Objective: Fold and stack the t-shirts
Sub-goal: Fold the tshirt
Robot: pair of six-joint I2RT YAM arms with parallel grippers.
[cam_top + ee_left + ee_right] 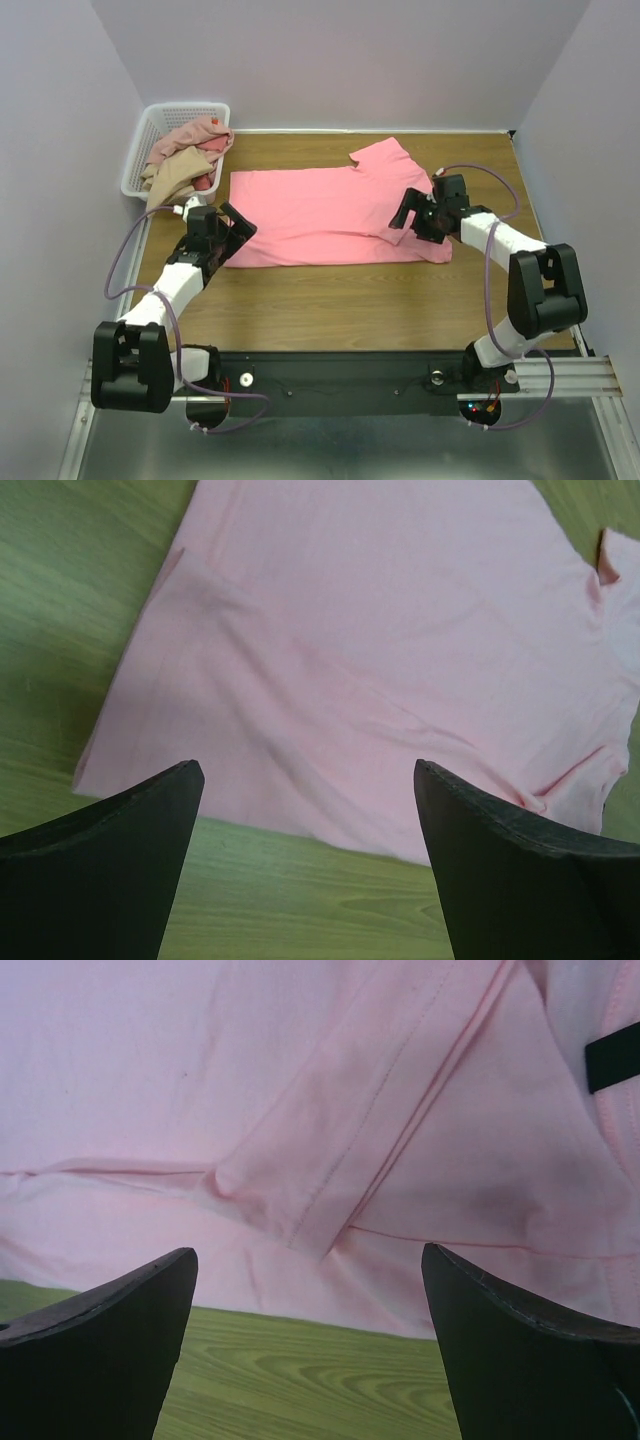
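Observation:
A bright salmon-pink t-shirt [320,215] lies flat across the middle of the wooden table, with one sleeve [385,158] sticking out at the far right. My left gripper [240,224] hangs open just above the shirt's near-left corner; in the left wrist view the left gripper [305,770] has nothing between its dark fingers [120,850] and the t-shirt [380,660] lies beyond them. My right gripper [405,213] stands open over the shirt's right end. In the right wrist view the right gripper [309,1252] is empty above a folded-in sleeve [370,1150].
A white lattice basket [150,125] stands at the far left corner and holds crumpled dusty pink and tan t-shirts [185,160]. Walls close in the left, back and right sides. Bare wood [350,305] runs between the shirt and the arm bases.

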